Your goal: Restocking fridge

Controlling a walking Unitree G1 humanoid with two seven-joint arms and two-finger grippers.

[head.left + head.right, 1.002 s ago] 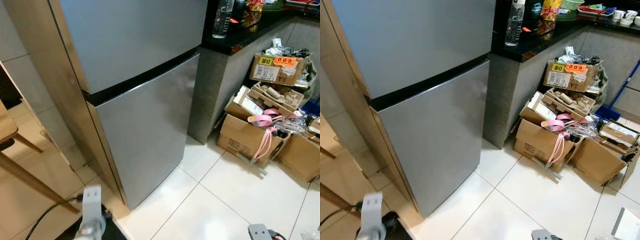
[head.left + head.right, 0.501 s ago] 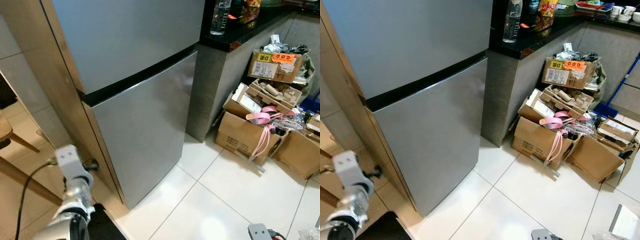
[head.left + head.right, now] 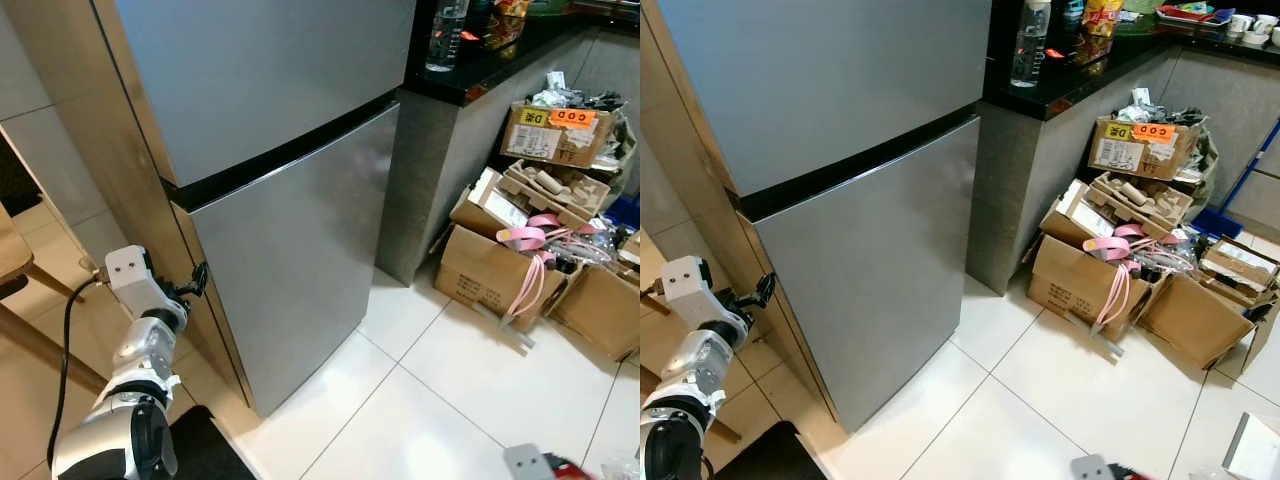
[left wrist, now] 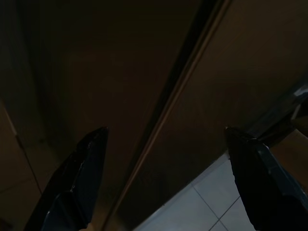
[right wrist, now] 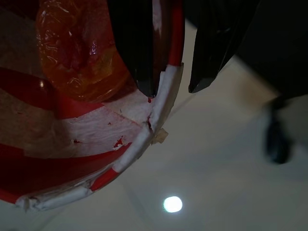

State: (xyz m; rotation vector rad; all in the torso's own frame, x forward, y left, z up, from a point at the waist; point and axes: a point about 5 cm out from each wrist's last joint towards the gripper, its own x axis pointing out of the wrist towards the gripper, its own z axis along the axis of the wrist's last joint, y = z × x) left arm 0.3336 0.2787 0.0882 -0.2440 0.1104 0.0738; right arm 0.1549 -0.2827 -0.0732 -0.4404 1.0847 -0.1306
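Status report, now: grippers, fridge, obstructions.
Left gripper open at the fridge door's left edge. Right gripper shut on red-and-white container. Doors closed. Cardboard boxes right.

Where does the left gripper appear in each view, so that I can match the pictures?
Left eye view: left gripper, lower left, at the fridge's left edge.
Right eye view: far left, at the same edge.
Left wrist view: gripper open, one finger at each side.
Shared landmark: the fridge's left edge.
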